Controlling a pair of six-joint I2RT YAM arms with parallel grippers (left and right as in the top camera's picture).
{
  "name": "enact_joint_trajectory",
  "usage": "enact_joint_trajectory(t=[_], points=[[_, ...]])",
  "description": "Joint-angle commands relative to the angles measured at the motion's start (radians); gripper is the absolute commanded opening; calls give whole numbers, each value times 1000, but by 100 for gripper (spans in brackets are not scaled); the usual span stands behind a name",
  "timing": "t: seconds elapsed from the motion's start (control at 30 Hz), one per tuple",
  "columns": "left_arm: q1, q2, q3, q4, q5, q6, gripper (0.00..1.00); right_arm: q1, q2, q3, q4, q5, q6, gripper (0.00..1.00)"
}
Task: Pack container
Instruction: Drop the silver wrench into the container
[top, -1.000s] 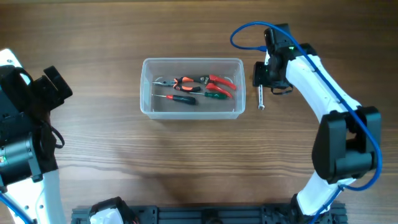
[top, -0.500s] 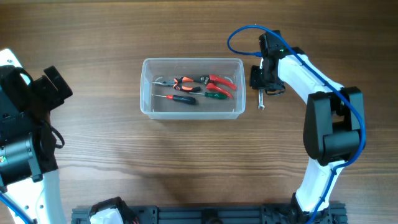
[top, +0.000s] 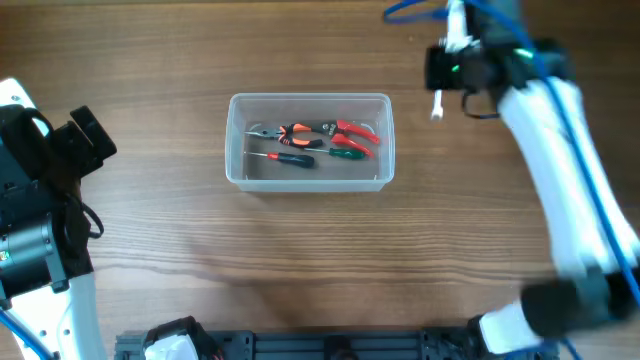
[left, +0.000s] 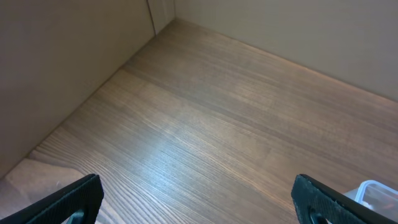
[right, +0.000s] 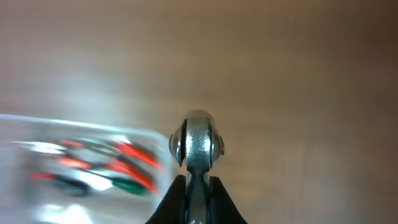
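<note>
I am seeing the container (top: 309, 98) sitting near the middle of the desk (top: 300, 260), long side running left to right. It is holding red-handled pliers (top: 352, 130) and, below them, two screwdrivers (top: 293, 158), all lying flat on its floor.

Just past its right end and a little farther back, the right gripper (top: 441, 72) is hanging over bare wood, its jaws clamped on a metal tool (top: 437, 106). On the right wrist camera the tool (right: 197, 142) is showing a rounded chrome head sticking out ahead of the gripper (right: 198, 196), with the dark fingers (right: 176, 198) pressing on its shaft from both sides. The container (right: 81, 163) is appearing in that view at the lower left, smeared by blur, off to the side of the tool and not beneath it. The right arm (top: 560, 160) is also blurring on the overhead camera.

The left gripper (left: 199, 200) is sitting well away at the desk's left edge, where the left arm (top: 40, 190) is parked. Its jaws are standing wide apart and gripping nothing, one finger (left: 71, 200) in each lower corner of the wrist view. A corner of the container (left: 377, 191) is just peeking in at the lower right there.
</note>
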Motion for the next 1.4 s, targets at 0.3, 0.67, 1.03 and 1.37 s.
enact_joint_trajectory(t=[0.3, 0.67, 1.03, 1.37], points=[[7, -1, 1, 3, -2, -10, 100, 388, 154, -115, 54, -84, -655, 4], [7, -1, 1, 3, -2, -10, 100, 389, 480, -115, 54, -129, -762, 27], [7, -1, 1, 3, -2, -10, 100, 355, 14, 92, 28, 346, -251, 100], [7, -1, 1, 3, -2, -10, 100, 124, -476, 98, 44, 567, -241, 100]])
